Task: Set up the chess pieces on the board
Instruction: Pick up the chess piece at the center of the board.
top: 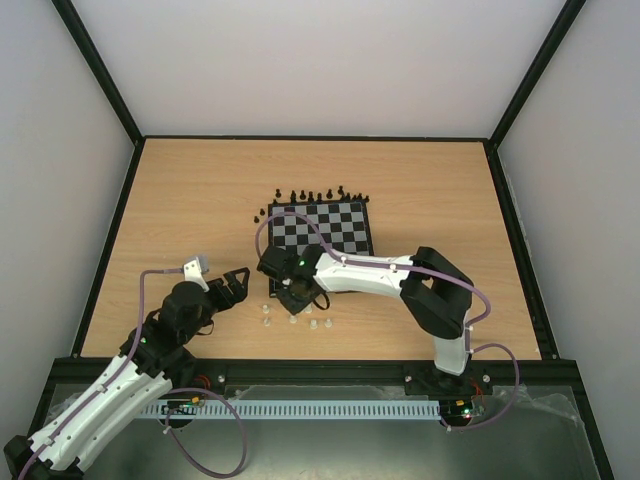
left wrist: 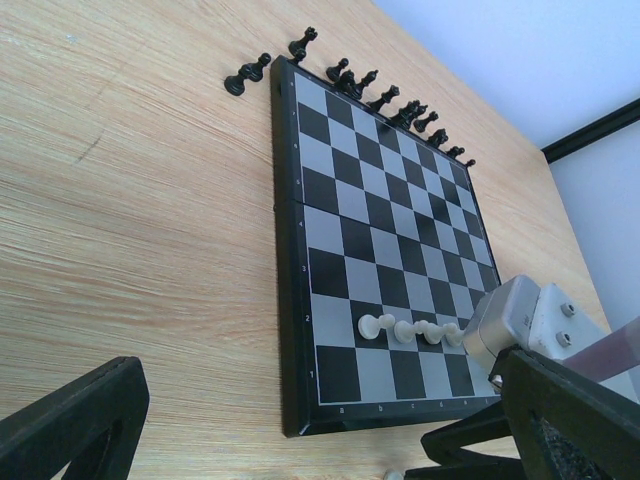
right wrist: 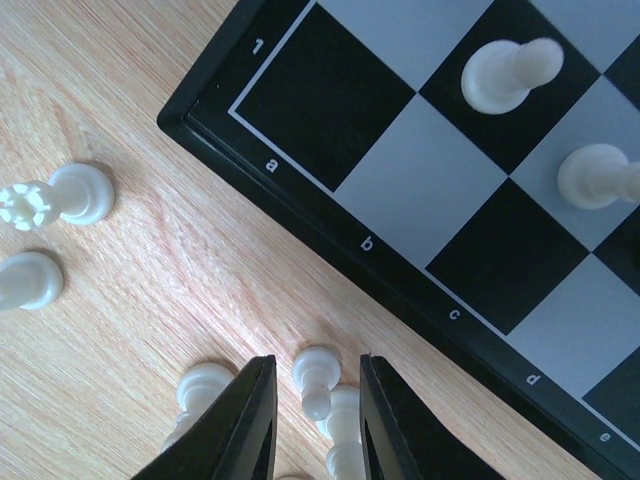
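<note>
Looking down on a pale wood-grain counter (top: 190, 200), being edged by a thin black frame (top: 97, 65) and closed in by plain white walls (top: 320, 60), under soft even light.

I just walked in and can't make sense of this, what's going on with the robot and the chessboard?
Two robot arms are setting up a chessboard. The right pincer straddles a white piece on the table by the board's near edge; whether it grips it isn't clear. A few white pawns stand on the board, and the black pieces line up just outside its far edge. The left pincer hangs open, off to the side.
</note>
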### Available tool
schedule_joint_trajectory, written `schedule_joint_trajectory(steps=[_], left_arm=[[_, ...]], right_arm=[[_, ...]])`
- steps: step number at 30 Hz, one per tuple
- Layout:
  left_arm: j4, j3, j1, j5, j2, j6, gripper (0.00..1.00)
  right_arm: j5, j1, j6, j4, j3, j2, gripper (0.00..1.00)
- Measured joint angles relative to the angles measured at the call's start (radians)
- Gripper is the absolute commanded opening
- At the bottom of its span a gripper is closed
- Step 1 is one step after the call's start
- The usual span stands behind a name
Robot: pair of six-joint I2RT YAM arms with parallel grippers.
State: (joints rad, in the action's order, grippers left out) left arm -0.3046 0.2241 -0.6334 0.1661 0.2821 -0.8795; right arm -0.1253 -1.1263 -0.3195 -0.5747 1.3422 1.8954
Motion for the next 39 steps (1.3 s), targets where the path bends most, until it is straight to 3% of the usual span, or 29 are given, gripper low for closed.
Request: schedule_joint_trajectory(steps=[20, 26, 39], left_arm=[[-0.002, 0.0, 0.0, 0.0, -0.034, -0.001, 1.0], [-0.002, 0.0, 0.0, 0.0, -0.035, -0.001, 1.0], [-0.002, 0.0, 0.0, 0.0, -0.04, -0.002, 1.0]], right_arm=[[-0.019, -0.018, 0.024, -0.075, 0.047, 0.067, 0.21], [-0.019, -0.02, 0.027, -0.08, 0.053, 0.068, 0.13], [-0.019, -0.021, 0.03, -0.082, 0.054, 0.071, 0.09]])
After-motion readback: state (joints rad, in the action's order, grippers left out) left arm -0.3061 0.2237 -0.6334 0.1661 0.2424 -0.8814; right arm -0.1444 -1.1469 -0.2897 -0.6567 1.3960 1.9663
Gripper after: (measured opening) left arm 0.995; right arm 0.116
